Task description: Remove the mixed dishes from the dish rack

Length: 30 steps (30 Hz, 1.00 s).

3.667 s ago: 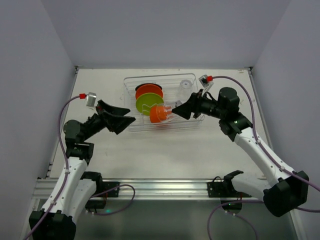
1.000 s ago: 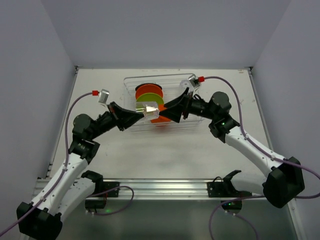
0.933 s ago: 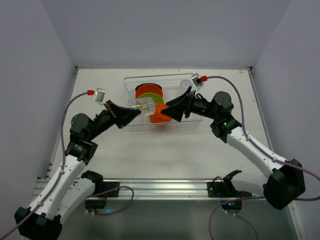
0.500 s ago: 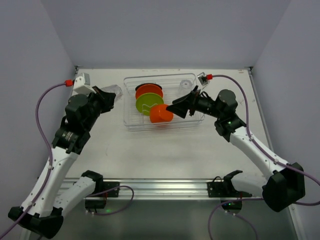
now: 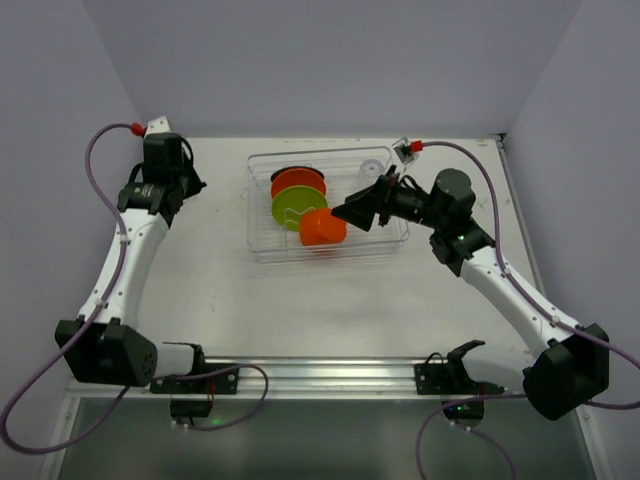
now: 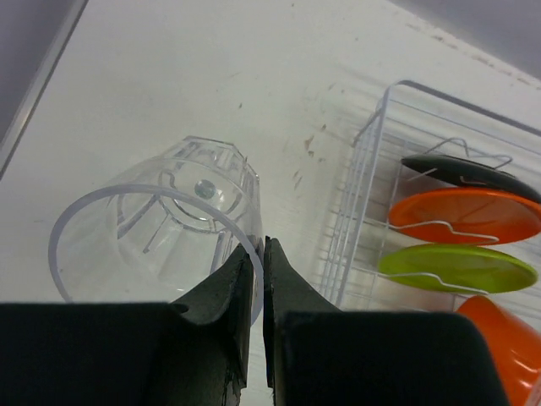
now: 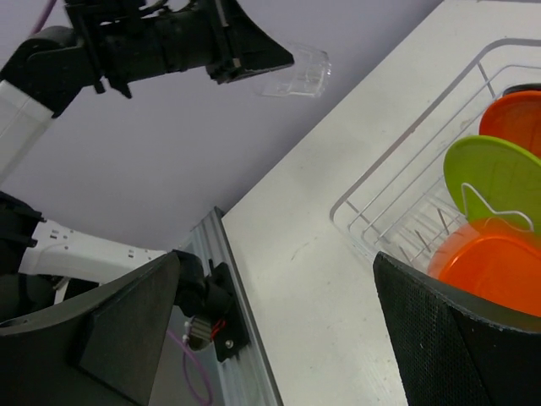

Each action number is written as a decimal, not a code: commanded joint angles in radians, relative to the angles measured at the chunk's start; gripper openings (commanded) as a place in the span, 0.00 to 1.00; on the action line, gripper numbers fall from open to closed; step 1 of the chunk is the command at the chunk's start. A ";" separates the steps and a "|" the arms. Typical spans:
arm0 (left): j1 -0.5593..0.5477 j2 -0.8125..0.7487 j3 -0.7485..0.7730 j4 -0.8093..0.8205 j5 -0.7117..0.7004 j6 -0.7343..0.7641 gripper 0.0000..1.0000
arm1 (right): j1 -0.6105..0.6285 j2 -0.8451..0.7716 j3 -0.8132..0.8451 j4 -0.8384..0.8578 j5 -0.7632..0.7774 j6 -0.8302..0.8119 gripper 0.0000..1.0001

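White, lightly scuffed counter [image 5: 300,300], enclosed on three sides by plain pale grey-lavender walls [image 5: 330,60]. An aluminium rail [image 5: 320,372] borders its near edge. Lighting is even and diffuse.

Upright plates [image 5: 296,205] and orange cup [image 5: 322,227] in clear rack [image 5: 300,253]; glass cup [image 6: 165,228] tilted, outside

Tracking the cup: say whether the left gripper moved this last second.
Yes: left gripper, holding the glass cup, swung left, away from the dish rack.

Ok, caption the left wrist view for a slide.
Left gripper clamps a clear glass cup by its rim, beside the dish rack holding black, orange and lime green plates.
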 commanded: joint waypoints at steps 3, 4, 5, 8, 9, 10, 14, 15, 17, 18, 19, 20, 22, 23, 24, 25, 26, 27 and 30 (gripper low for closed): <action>0.085 0.203 0.078 -0.036 0.154 0.053 0.00 | -0.007 0.014 0.079 -0.054 -0.021 -0.028 0.99; 0.085 0.228 0.091 -0.052 0.142 0.056 0.00 | -0.007 0.016 0.085 -0.057 -0.025 -0.032 0.99; 0.085 0.251 0.103 -0.065 0.129 0.062 0.00 | -0.005 0.020 0.090 -0.060 -0.026 -0.035 0.99; 0.085 0.335 0.170 -0.100 0.112 0.089 0.00 | -0.005 0.035 0.102 -0.060 -0.042 -0.035 0.99; 0.085 0.354 0.187 -0.117 0.102 0.089 0.00 | -0.007 0.039 0.102 -0.052 -0.047 -0.033 0.99; 0.085 0.378 0.210 -0.128 0.086 0.089 0.00 | -0.005 0.043 0.099 -0.046 -0.055 -0.027 0.99; 0.085 0.568 0.389 -0.210 0.081 0.092 0.00 | -0.005 0.059 0.109 -0.051 -0.067 -0.027 0.99; 0.085 0.591 0.413 -0.236 0.081 0.092 0.00 | -0.005 0.060 0.122 -0.066 -0.068 -0.030 0.99; 0.085 0.636 0.450 -0.235 0.079 0.086 0.00 | -0.005 0.057 0.128 -0.077 -0.064 -0.039 0.99; 0.085 0.647 0.457 -0.232 0.079 0.083 0.00 | -0.007 0.052 0.126 -0.077 -0.065 -0.039 0.99; 0.085 0.659 0.465 -0.229 0.091 0.086 0.00 | -0.007 0.051 0.125 -0.078 -0.065 -0.039 0.99; 0.085 0.687 0.489 -0.232 0.095 0.088 0.00 | -0.007 0.051 0.120 -0.077 -0.068 -0.036 0.99; 0.085 0.725 0.531 -0.272 0.073 0.089 0.00 | -0.005 0.046 0.114 -0.075 -0.078 -0.033 0.99; 0.085 0.756 0.561 -0.284 0.063 0.089 0.00 | -0.005 0.043 0.107 -0.074 -0.078 -0.032 0.99; 0.085 0.768 0.572 -0.299 0.055 0.089 0.00 | -0.005 0.040 0.103 -0.072 -0.076 -0.032 0.99; 0.085 0.777 0.582 -0.303 0.046 0.088 0.00 | -0.007 0.034 0.100 -0.072 -0.076 -0.033 0.99; 0.085 0.788 0.585 -0.306 0.046 0.088 0.00 | -0.007 0.033 0.097 -0.074 -0.075 -0.036 0.99; 0.085 0.788 0.579 -0.295 0.050 0.085 0.00 | -0.007 0.029 0.096 -0.077 -0.073 -0.038 0.99; 0.085 0.791 0.553 -0.275 0.052 0.085 0.00 | -0.007 0.029 0.100 -0.092 -0.075 -0.048 0.99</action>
